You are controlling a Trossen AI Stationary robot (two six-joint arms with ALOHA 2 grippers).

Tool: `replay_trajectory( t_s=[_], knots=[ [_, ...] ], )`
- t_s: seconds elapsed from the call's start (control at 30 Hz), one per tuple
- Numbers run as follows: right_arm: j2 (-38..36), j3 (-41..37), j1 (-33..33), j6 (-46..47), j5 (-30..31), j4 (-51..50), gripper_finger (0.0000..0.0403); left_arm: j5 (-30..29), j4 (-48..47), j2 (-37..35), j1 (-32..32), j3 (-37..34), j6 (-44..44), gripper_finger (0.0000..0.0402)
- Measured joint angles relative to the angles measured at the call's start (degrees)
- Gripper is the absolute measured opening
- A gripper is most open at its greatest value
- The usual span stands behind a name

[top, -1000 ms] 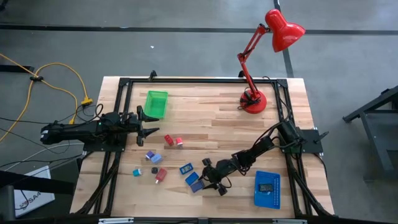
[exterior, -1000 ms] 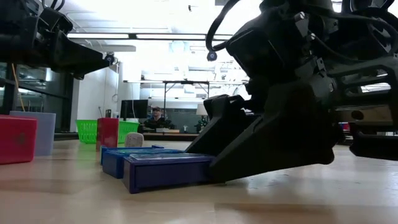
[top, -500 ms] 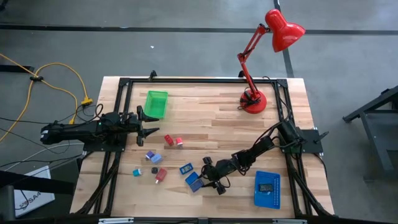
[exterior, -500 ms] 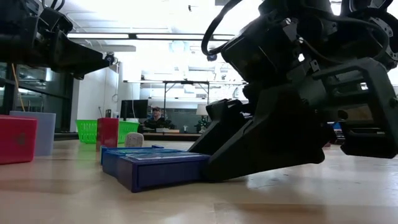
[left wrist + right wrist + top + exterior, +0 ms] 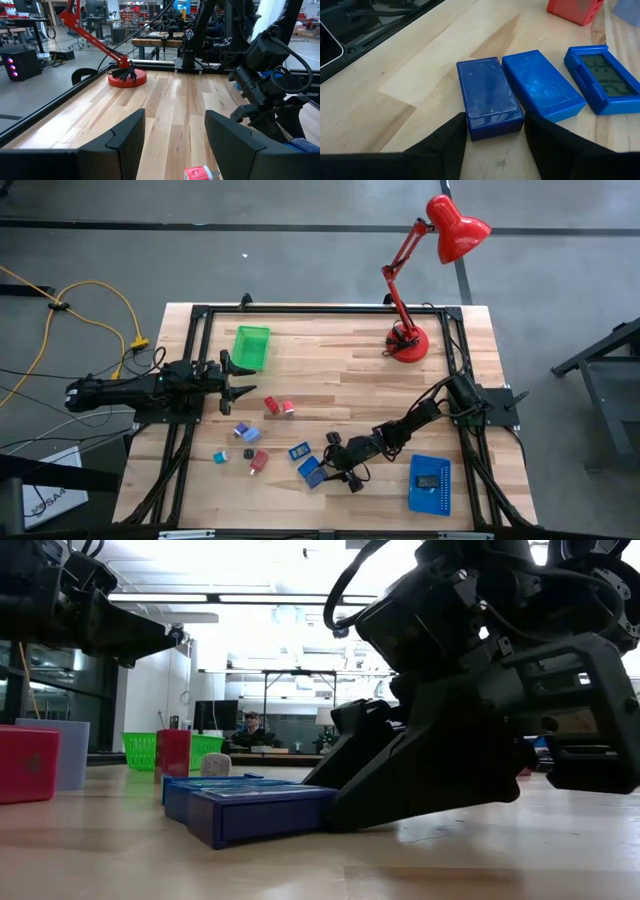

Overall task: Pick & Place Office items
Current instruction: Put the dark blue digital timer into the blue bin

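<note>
Since a second ago my right gripper (image 5: 336,470) has nudged the dark blue box (image 5: 311,473) slightly; from above it sits low at the table's (image 5: 340,395) near middle, beside that box, while my left gripper (image 5: 243,388) waits open at the left edge. At table height, the box (image 5: 255,812) lies flat against my finger (image 5: 430,775). Through my right wrist, the open fingers (image 5: 445,142) straddle the box's (image 5: 488,97) end without clamping.

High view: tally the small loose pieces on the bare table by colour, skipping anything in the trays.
red pieces: 3
blue pieces: 3
lilac pieces: 2
teal piece: 1
black piece: 1
Total: 10
</note>
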Motion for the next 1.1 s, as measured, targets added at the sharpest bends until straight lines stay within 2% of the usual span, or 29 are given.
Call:
replay_trajectory(
  t_s=[0.27, 1.1],
  knots=[
    [0.00, 0.00, -0.02, -0.02, -0.02, -0.02, 0.0153, 0.00, 0.00, 0.00, 0.02, 0.00, 0.01, 0.0199],
    [0.00, 0.00, 0.00, -0.08, -1.26, -0.04, 0.0148, 0.00, -0.02, 0.00, 0.02, 0.00, -0.01, 0.0199]
  ],
)
